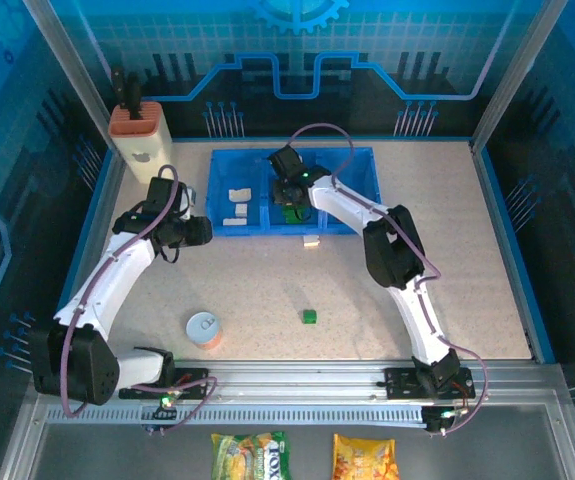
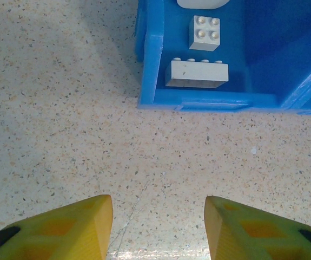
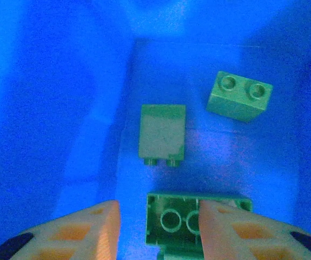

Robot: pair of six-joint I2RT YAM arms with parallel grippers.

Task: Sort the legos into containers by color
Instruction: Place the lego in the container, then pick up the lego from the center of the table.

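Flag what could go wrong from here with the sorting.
The right gripper hangs low in the blue tray, one finger overlapping an upturned green brick; retracting might snag it. The cream brick lies close by the tray's front wall, so a grasp there may bump the tray.

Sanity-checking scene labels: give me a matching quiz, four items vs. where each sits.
Items
1. loose green brick
2. loose cream brick
3. can
4. right pincer

Places
a. over the green bricks in the tray's middle compartment
b. centre of the table, toward the front
c. on the table, just outside the tray's near wall
d. front left of the table

Pairs: 1-b, 2-c, 3-d, 4-a
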